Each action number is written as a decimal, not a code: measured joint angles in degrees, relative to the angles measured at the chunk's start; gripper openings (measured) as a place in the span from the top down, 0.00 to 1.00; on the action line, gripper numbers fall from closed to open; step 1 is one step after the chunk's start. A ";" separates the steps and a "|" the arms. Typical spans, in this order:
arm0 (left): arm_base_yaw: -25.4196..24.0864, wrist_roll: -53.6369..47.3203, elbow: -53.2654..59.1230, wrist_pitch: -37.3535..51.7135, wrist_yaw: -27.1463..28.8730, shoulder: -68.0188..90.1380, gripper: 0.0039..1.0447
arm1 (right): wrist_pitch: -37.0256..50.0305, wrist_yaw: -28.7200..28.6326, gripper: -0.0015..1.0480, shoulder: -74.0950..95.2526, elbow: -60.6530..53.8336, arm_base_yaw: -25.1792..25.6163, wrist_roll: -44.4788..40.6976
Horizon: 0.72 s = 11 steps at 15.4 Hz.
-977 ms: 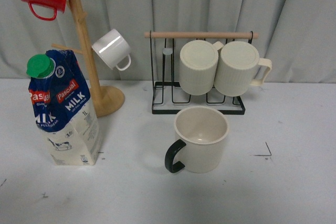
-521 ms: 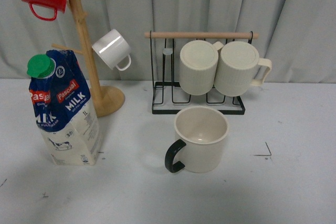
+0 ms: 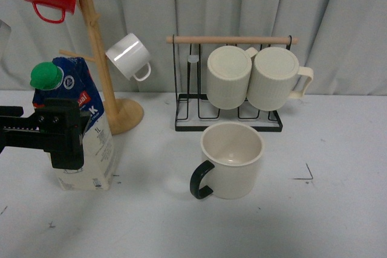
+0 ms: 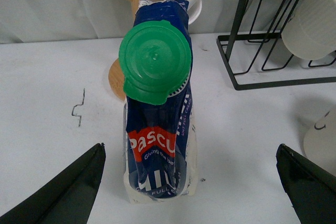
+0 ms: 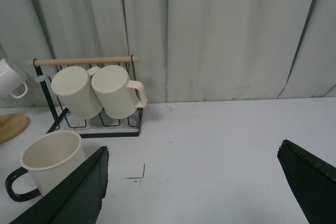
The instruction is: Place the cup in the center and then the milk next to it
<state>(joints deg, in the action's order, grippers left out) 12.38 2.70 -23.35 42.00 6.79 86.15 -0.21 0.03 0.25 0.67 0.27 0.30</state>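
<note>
We judge the first half done: the cup [image 3: 232, 160] stands just in front of the rack [image 3: 228, 119], mid-way across the bench [image 3: 338, 222]. The milk [image 3: 97, 143] stands well left of the rack, its move yet to come. Our left pincer [image 4: 189, 148] gapes wide either side of it (touching nothing); the right pincer [image 5: 192, 148] gapes too, empty.

Staged lab bench: grey curtain backdrop [image 3: 242, 4]; marked white tabletop [image 3: 338, 222].

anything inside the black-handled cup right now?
Nothing visible: the cup shows bare cream inner wall and part of its floor in the front view. The near rim hides the closest strip of floor, so that part is unconfirmed.
</note>
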 joint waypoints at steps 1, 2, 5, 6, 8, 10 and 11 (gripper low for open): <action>-0.28 -0.39 -0.46 1.29 0.44 1.27 0.06 | 0.02 0.00 0.06 0.00 0.00 0.00 0.00; -0.90 -1.60 -1.73 2.93 1.18 3.96 0.06 | 0.00 0.00 0.06 0.00 0.00 0.00 0.00; -1.25 -3.04 -6.05 6.38 2.64 11.34 0.06 | 0.00 0.00 0.06 0.00 0.00 0.00 0.00; -1.25 -3.13 -6.97 6.80 2.89 12.81 0.06 | 0.00 0.00 0.06 0.00 0.00 0.00 0.00; -1.64 -3.10 -7.91 7.34 3.34 14.01 0.23 | 0.00 0.00 0.06 0.00 0.00 0.00 0.00; -1.88 -3.13 -8.15 7.17 3.28 14.69 0.52 | 0.00 0.00 0.06 0.00 0.00 0.00 0.00; -1.88 -3.13 -8.17 7.13 3.26 14.69 0.61 | 0.00 0.00 0.06 0.00 0.00 0.00 0.00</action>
<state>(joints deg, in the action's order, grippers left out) 10.50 -0.43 -31.53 49.12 10.04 100.84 -0.21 0.03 0.25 0.67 0.27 0.30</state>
